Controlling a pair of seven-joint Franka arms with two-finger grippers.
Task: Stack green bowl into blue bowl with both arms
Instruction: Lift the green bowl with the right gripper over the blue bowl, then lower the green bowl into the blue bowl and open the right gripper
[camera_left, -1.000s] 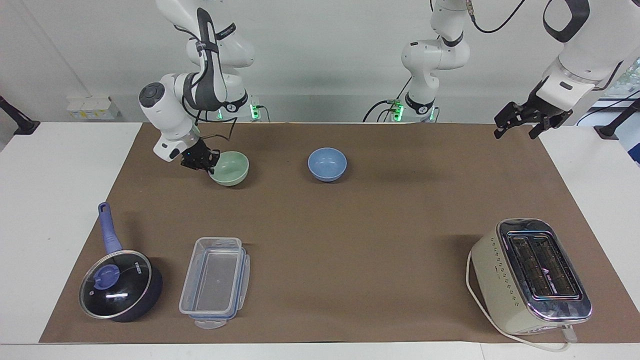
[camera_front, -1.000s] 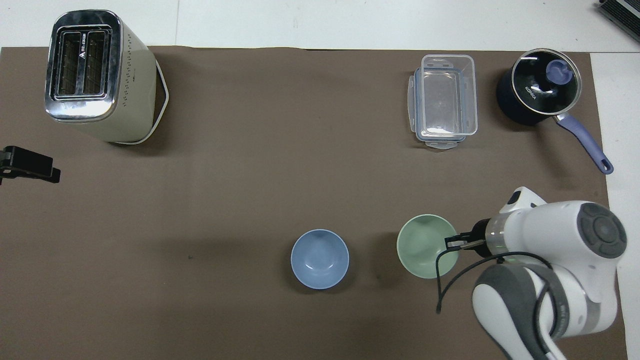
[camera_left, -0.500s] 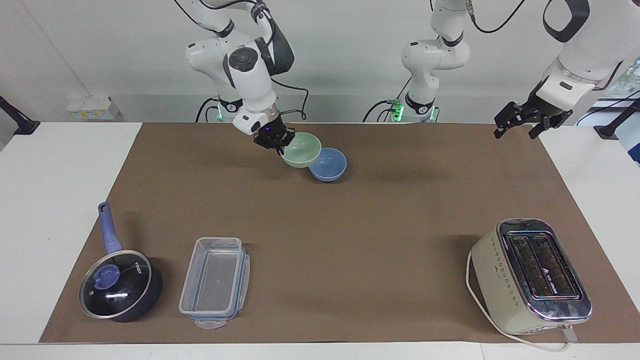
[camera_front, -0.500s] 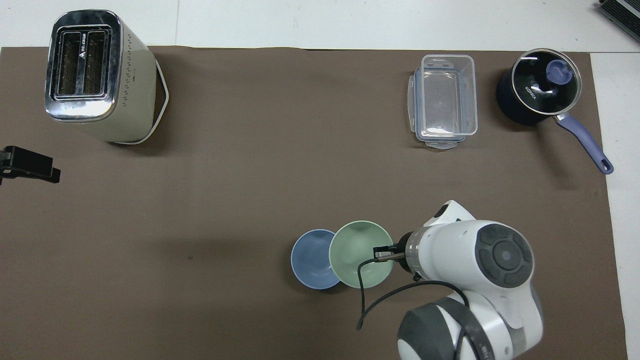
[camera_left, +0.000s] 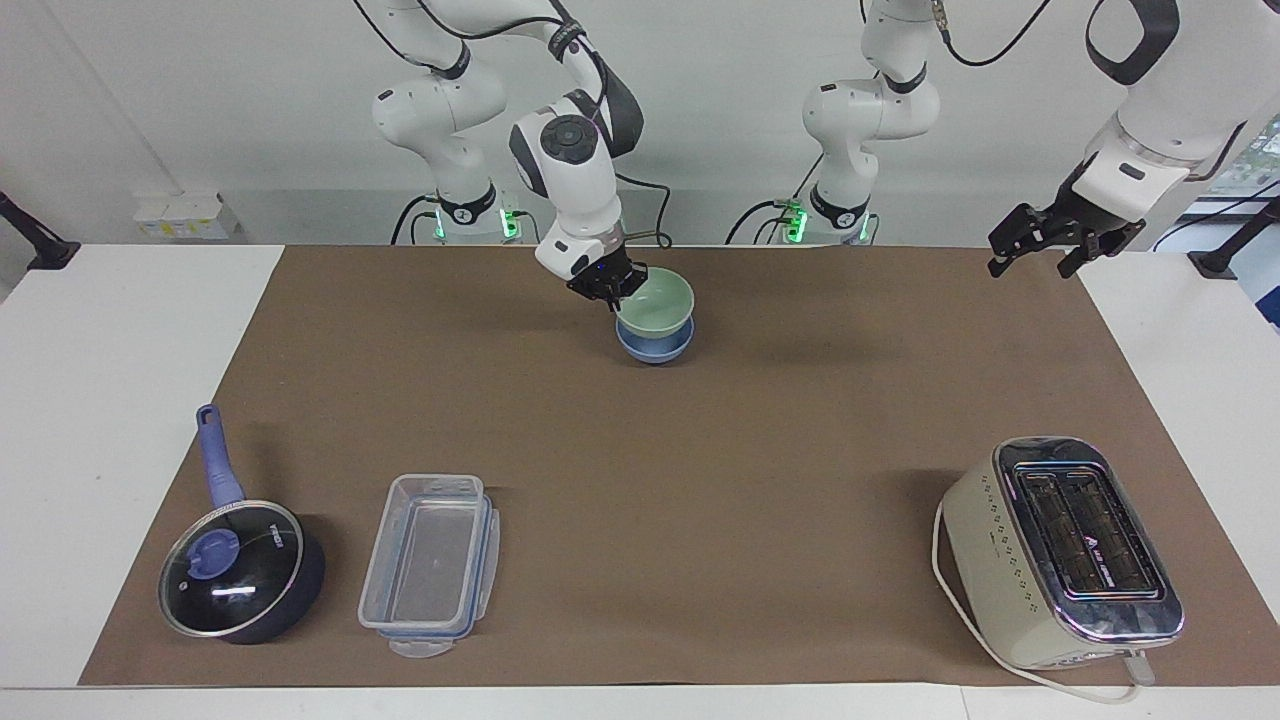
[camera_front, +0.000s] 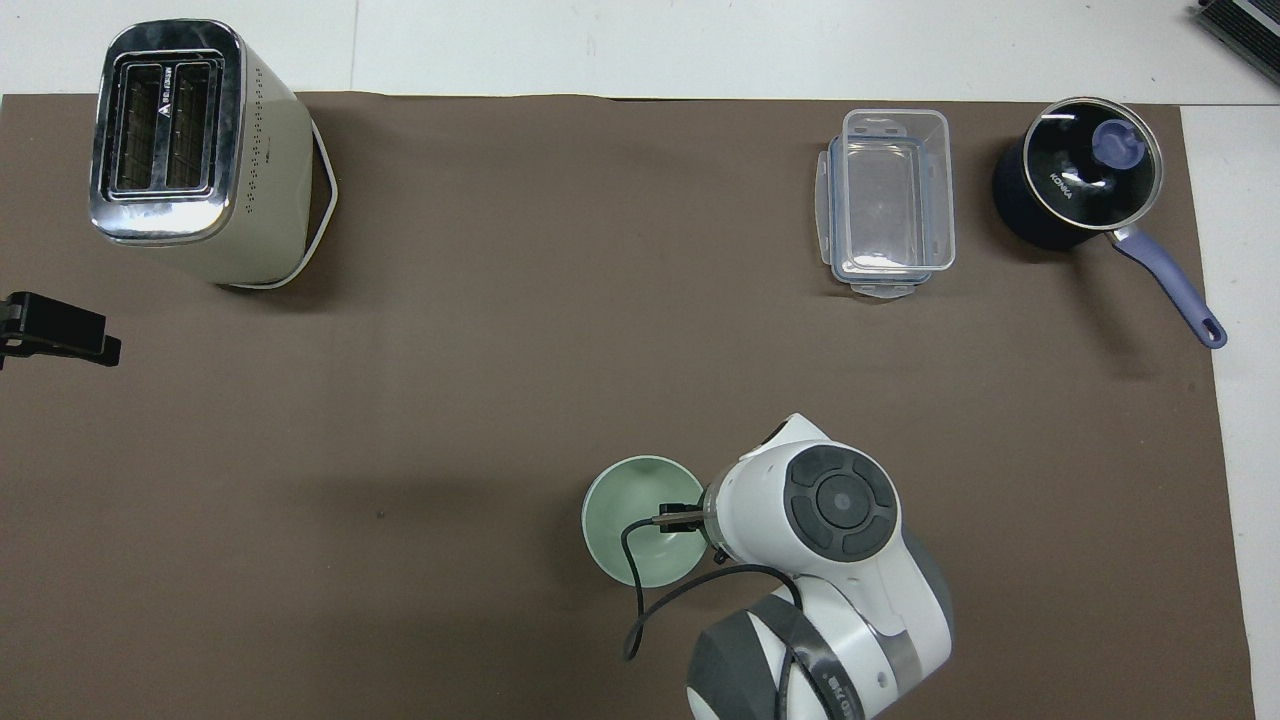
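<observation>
My right gripper (camera_left: 612, 290) is shut on the rim of the green bowl (camera_left: 660, 300), on the side toward the right arm's end. It holds the bowl upright, directly over the blue bowl (camera_left: 655, 350), with its bottom down inside the blue rim. Whether the two bowls touch I cannot tell. In the overhead view the green bowl (camera_front: 630, 515) covers the blue bowl completely, and the right gripper (camera_front: 680, 520) shows at its rim. My left gripper (camera_left: 1030, 262) waits open and empty, raised over the mat's edge at the left arm's end (camera_front: 70, 335).
A cream toaster (camera_left: 1065, 550) stands far from the robots at the left arm's end. A clear plastic container (camera_left: 430, 565) and a dark lidded pan with a blue handle (camera_left: 240, 570) sit far from the robots at the right arm's end. A brown mat (camera_left: 700, 480) covers the table.
The right arm lifted the green bowl off the mat and carried it toward the table's middle, until it stood over and down in the blue bowl. The left arm has not moved.
</observation>
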